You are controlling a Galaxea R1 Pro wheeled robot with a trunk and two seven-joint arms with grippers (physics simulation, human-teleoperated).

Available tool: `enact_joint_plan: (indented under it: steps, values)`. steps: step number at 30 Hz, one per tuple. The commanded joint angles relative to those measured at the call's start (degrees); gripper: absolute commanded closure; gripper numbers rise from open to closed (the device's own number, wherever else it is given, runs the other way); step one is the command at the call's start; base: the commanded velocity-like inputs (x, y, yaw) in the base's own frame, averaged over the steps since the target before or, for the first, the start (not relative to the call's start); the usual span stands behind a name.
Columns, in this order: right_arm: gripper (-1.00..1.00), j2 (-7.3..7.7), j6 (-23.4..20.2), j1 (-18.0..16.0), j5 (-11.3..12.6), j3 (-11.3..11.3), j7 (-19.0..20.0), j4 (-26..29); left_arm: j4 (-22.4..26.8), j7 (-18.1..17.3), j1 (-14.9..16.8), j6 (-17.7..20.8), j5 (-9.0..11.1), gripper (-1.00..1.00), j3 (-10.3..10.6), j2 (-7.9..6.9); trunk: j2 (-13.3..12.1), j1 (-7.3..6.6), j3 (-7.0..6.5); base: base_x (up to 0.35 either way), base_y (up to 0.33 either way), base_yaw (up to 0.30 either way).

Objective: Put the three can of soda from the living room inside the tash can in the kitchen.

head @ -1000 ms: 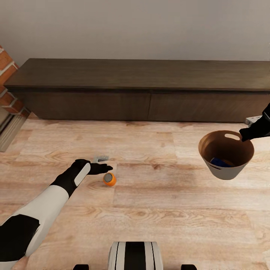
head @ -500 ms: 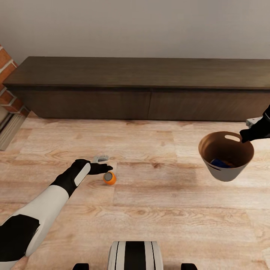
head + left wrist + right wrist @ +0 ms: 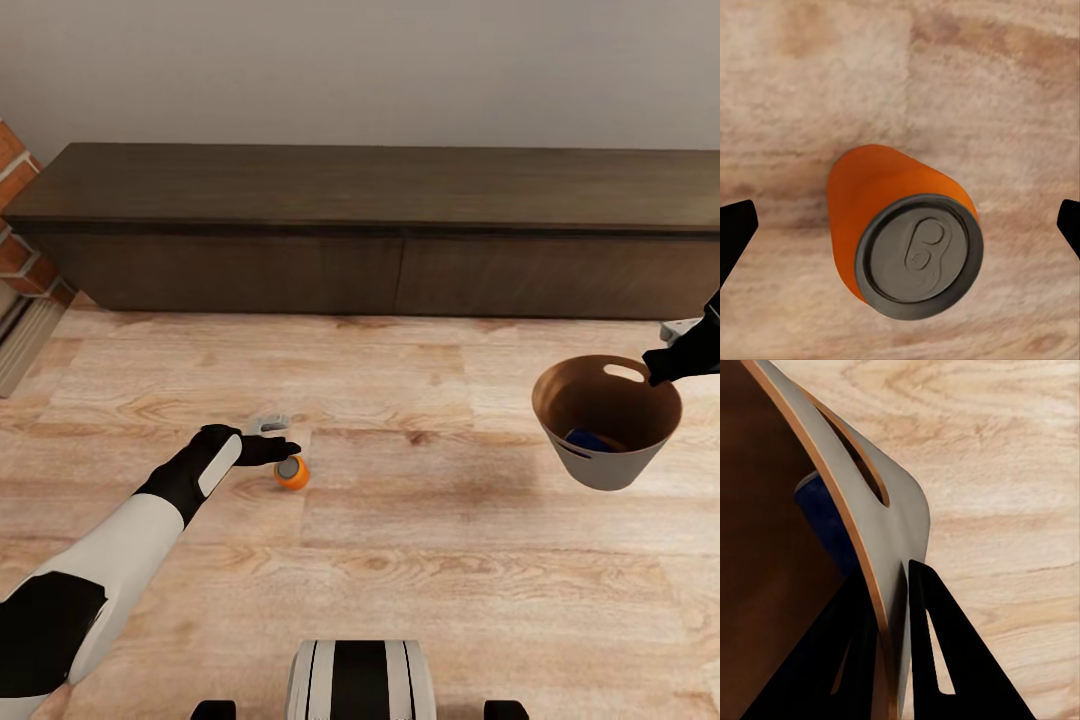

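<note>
Head view: whole picture shifted slightly, camera moved; orange soda can (image 3: pixel 292 472) unmoved on living room plank floor (image 3: pixel 420 540), under left tool (image 3: pixel 275 441), spread open, not yet gripping. Right tool (image 3: pixel 662 362) pinches trash can (image 3: pixel 606 422) rim, carried right; blue can (image 3: pixel 590 439) inside.

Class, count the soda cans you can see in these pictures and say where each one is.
2. An orange cylindrical soda can stands on the wood floor under the left pincer. A blue soda can lies inside the pale grey round bin; its wall may hide more.
</note>
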State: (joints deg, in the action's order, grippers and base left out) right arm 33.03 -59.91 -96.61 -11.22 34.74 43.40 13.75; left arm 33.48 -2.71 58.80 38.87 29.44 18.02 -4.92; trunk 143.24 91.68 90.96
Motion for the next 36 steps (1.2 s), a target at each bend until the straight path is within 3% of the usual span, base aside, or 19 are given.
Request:
enact_joint_plan:
  steps: [1,9,17,21,25,29,36]
  values:
    - [1.0,0.01,-0.09,-0.03,-0.03,0.06,0.2,-0.03,0.0,-0.06,0.0,-0.01,0.0,-1.0,0.0,0.0,0.0,-0.01,0.04,0.0,0.0,0.0]
    - [1.0,0.02,-0.09,0.0,-0.04,0.06,0.2,-0.04,0.0,-0.08,0.0,-0.02,0.0,-1.0,0.0,0.0,0.0,-0.01,0.13,0.0,0.0,0.0]
    - [1.0,0.24,-0.09,-0.06,-0.1,0.1,0.2,0.06,-0.01,0.13,0.0,0.03,0.0,-1.0,0.0,0.05,0.1,0.17,2.09,0.0,0.0,0.0]
    - [1.0,-0.05,-0.09,-1.73,-3.2,0.03,0.24,0.02,0.0,-0.04,0.0,-0.01,0.0,-1.0,0.0,0.08,0.1,0.17,2.25,0.0,0.0,0.0]
    - [1.0,-0.27,-0.09,-3.16,-4.82,0.02,0.25,-0.04,0.0,-0.1,0.0,-0.02,0.0,-1.0,0.0,0.09,0.1,0.17,2.29,0.0,0.0,0.0]
    - [1.0,-0.31,-0.09,-3.8,-5.14,0.05,0.26,-0.1,-0.03,-0.13,0.0,-0.02,0.0,-1.0,0.04,0.09,0.1,0.17,2.3,0.0,0.0,0.0]
    - [1.0,-0.18,-0.09,-4.08,-5.29,0.06,0.21,-0.09,-0.12,0.12,0.0,-0.02,-0.06,-1.0,0.08,0.93,0.18,0.33,3.63,0.0,0.0,0.0]
